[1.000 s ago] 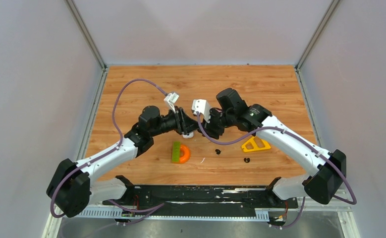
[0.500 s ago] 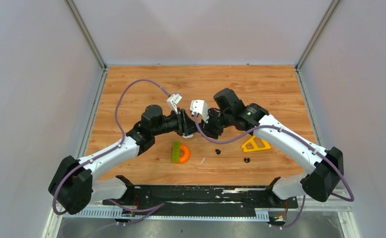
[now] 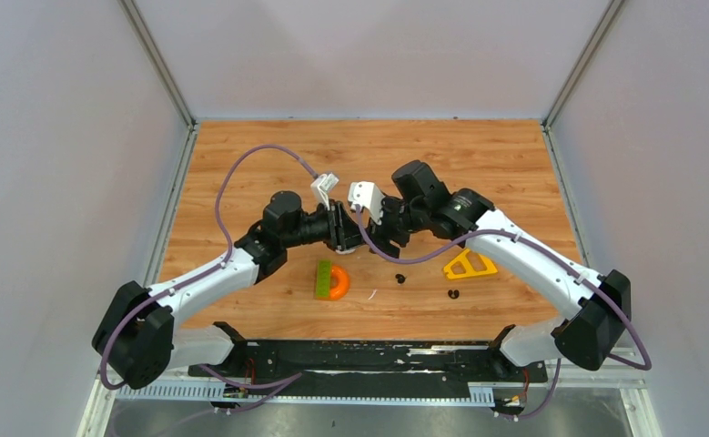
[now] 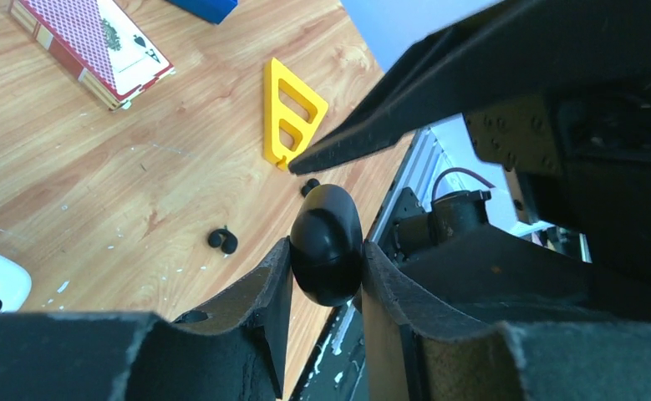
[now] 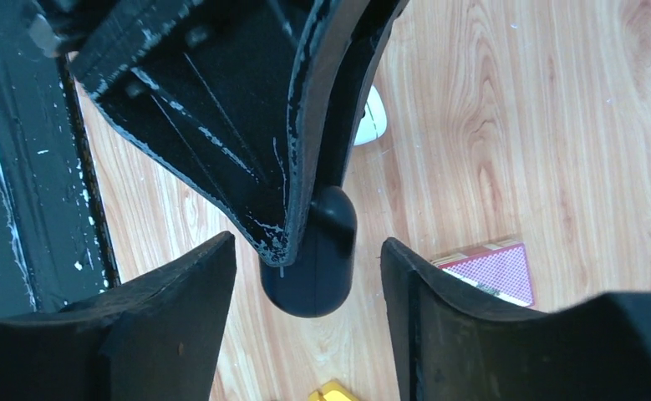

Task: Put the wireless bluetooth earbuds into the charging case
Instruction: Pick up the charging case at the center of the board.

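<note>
A smooth, glossy, egg-shaped black case (image 4: 326, 246) is clenched between the left jaws. It is flanked by the right jaws, which are spread open on either side, clear of it. Beyond the jaws, two knobby black earbuds (image 4: 221, 241) are seen lying on the wood-grain bench (image 4: 96, 192). Farther off are a flat, cut-out yellow triangle (image 4: 288, 117) and a red-patterned card box (image 4: 96, 46).
</note>
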Tool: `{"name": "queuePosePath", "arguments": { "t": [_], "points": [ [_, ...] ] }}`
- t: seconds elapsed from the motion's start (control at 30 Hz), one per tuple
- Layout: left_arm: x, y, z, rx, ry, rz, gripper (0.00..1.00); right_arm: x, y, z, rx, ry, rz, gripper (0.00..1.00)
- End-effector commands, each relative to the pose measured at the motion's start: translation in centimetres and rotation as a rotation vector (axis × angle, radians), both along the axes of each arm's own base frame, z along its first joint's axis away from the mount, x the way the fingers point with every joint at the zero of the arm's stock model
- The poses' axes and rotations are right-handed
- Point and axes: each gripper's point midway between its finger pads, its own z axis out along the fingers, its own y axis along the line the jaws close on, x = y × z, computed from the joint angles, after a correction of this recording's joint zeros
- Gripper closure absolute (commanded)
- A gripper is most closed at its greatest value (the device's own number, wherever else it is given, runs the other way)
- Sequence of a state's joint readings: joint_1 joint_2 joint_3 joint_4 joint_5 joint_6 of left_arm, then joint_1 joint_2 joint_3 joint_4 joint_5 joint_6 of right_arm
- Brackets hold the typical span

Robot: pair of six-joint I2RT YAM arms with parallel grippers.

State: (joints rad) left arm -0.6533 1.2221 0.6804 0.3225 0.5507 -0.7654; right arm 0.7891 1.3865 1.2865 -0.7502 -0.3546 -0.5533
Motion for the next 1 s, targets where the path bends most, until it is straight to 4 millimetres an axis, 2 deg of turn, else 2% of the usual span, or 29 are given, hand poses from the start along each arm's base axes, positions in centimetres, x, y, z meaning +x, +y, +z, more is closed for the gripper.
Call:
{"name": "queuePosePath", "arguments": {
  "t": [0.0, 0.07, 0.17, 0.3, 0.33, 0.4, 0.53, 0.63, 0.97],
  "points": [
    [-0.7, -0.1, 0.8, -0.009, -0.113, -0.061, 0.79, 0.1, 0.9, 3.6, 0.092, -0.006, 0.010, 0.30],
    [-1.3, 0.1, 0.9, -0.018, -0.176, -0.087, 0.82, -0.2, 0.7, 4.6, 0.140, 0.054, 0.016, 0.21],
    [-2.3, 0.6, 0.8, -0.034, -0.259, -0.122, 0.85, -0.5, 0.0, 6.5, 0.233, 0.161, 0.025, 0.19],
    [-4.4, 1.0, 2.2, -0.132, -0.390, -0.184, 0.86, -1.9, -1.7, 8.2, 0.353, 0.370, 0.116, 0.19],
    [-4.9, 1.1, 2.9, -0.159, -0.428, -0.200, 0.87, -2.3, -2.1, 8.2, 0.375, 0.401, 0.155, 0.20],
    [-5.5, 1.3, 4.5, -0.197, -0.505, -0.206, 0.89, -2.5, -2.6, 6.9, 0.367, 0.437, 0.170, 0.23],
    [-5.6, 2.1, 5.4, -0.182, -0.604, -0.176, 0.89, -3.8, -3.1, 4.9, 0.357, 0.484, 0.202, 0.25],
    [-6.1, 2.5, 6.2, -0.212, -0.642, -0.175, 0.90, -4.3, -3.1, 4.8, 0.373, 0.453, 0.204, 0.25],
    [-6.4, 1.9, 6.3, -0.274, -0.599, -0.207, 0.90, -5.9, -2.7, 4.9, 0.381, 0.453, 0.256, 0.25]
  ]
}}
